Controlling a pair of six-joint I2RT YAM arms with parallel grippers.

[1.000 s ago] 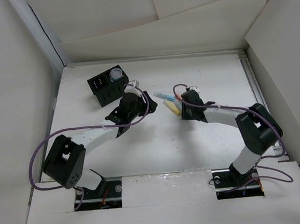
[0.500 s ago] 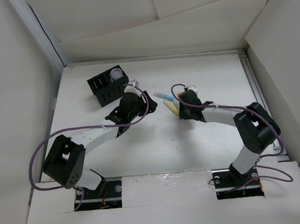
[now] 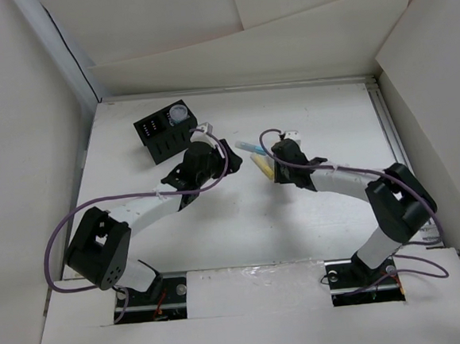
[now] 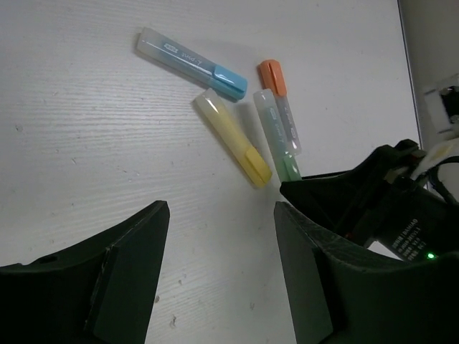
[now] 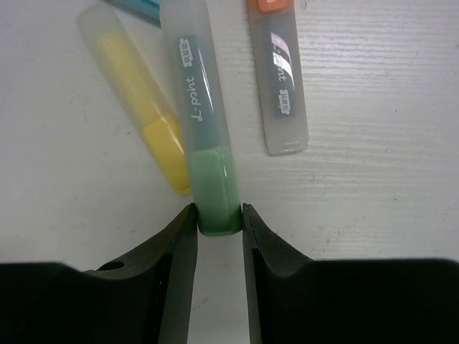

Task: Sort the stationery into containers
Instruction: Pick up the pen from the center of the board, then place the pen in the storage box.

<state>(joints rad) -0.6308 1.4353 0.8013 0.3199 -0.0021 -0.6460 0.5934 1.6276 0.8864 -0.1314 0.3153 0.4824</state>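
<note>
Green marker (image 5: pixel 204 122) held just above table (image 5: pixel 373 215), yellow marker (image 5: pixel 140 115) against one side, orange marker (image 5: pixel 276 79) just beside the other. R gripper (image 5: pixel 219 223) pinches its cap end; pads look in contact both sides. L gripper (image 4: pixel 219 215) hangs open, nothing in it. Step: pickup, lift just begun. Next prob. needs a straight lift w/o dragging the yellow one, then carry to black organizer (image 3: pixel 168 149), well apart on the left.

Left hand (image 4: pixel 219 215) splayed wide, right hand (image 5: pixel 217 215) pinched narrow.
</note>
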